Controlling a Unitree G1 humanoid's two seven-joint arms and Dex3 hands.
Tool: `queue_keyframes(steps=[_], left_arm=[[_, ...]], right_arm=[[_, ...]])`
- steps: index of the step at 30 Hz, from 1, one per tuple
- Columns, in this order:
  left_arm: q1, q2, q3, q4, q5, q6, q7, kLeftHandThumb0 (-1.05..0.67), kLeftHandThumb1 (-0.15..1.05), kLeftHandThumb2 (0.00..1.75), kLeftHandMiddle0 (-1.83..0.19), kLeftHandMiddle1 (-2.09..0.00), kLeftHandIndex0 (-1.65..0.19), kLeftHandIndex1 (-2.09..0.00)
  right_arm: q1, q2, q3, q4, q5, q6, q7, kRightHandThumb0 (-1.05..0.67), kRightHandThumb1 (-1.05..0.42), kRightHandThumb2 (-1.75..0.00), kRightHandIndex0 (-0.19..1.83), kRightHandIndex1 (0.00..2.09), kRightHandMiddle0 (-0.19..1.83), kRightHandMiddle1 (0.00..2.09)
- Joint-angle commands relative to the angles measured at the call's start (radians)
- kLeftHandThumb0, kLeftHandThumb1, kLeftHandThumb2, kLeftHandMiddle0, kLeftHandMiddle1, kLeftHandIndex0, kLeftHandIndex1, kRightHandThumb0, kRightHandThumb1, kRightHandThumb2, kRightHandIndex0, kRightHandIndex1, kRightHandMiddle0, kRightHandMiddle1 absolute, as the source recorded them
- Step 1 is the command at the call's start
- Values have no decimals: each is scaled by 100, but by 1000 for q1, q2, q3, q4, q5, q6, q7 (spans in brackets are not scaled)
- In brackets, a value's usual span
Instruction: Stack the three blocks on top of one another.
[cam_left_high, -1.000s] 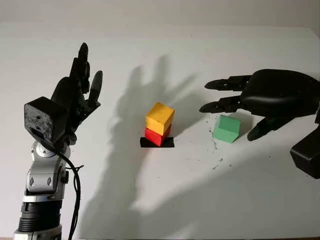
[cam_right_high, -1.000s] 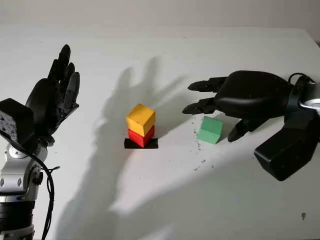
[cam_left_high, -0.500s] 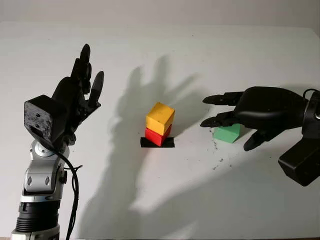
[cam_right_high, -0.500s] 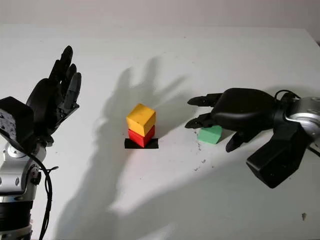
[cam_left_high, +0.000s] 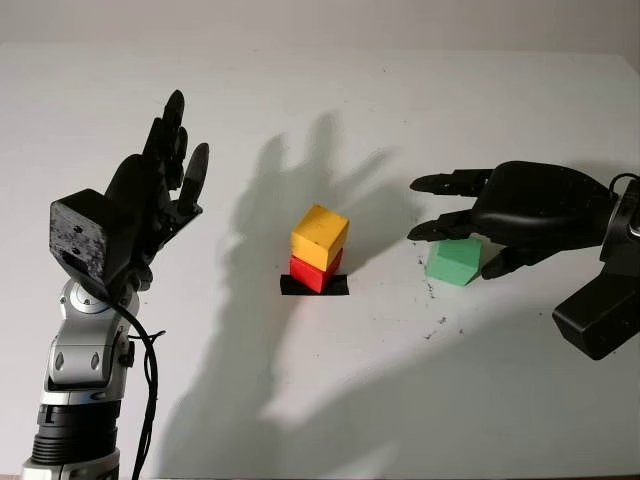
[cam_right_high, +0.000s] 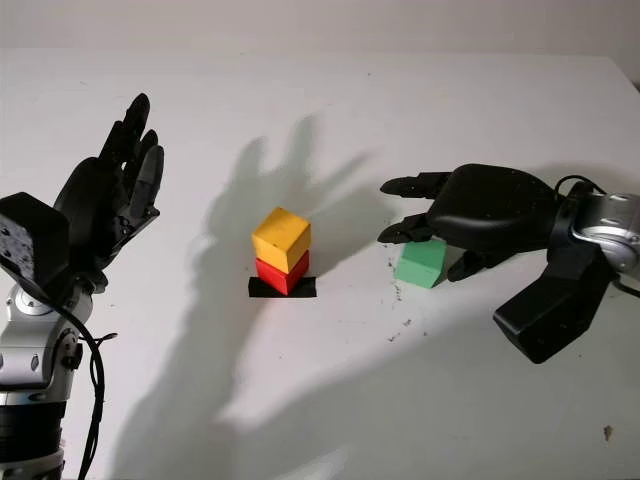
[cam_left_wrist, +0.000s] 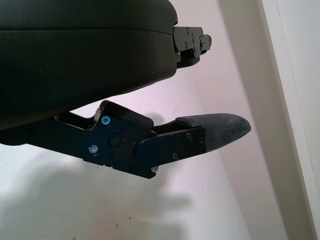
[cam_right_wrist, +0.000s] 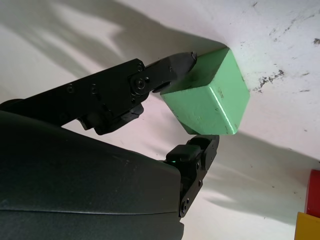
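Note:
A yellow block (cam_left_high: 320, 235) sits on a red block (cam_left_high: 314, 271), which stands on a black tape mark (cam_left_high: 291, 285) at the table's middle. To their right a green block (cam_left_high: 455, 260) stands on the table. My right hand (cam_left_high: 452, 240) is lowered over it. In the right wrist view one fingertip (cam_right_wrist: 180, 62) presses the green block (cam_right_wrist: 212, 100) at a top corner, and the thumb tip (cam_right_wrist: 202, 147) is still just short of the opposite face. My left hand (cam_left_high: 165, 170) is open, raised upright at the far left, away from the blocks.
The white table (cam_left_high: 330, 400) has dark scuff specks (cam_left_high: 436, 325) just in front of the green block. Its back edge meets a pale wall (cam_left_high: 320, 20). The right forearm (cam_left_high: 600, 310) reaches in from the right edge.
My right hand has come down and left over the green block, and its fingers are still spread wide around it. The left hand and the stack have stayed put.

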Motion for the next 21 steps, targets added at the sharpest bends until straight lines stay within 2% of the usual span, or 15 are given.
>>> queue_keyframes(steps=[1,6,13,21], left_arm=[[6,4,-3,-18,-1,2,-2,-70,105,60,8,-6,9,-7],[6,7,-6,-19,5,6,1,-71,105,60,7,-6,8,-7],[3,27,-4,-22,7,8,-21,-71,105,63,11,-4,12,-5],[-5,48,-9,-19,26,22,-26,-73,105,63,14,-4,14,-4]], right_arm=[[-22,-16,13,-1,-24,-6,-39,-30,-96,-8,29,10,64,15],[-46,-20,46,9,-87,4,-109,-32,-95,-6,31,9,68,17],[-58,-5,63,53,-45,-6,-114,-33,-94,-5,34,9,79,23],[-39,4,62,81,134,-9,35,-38,-92,-5,30,5,85,31]])
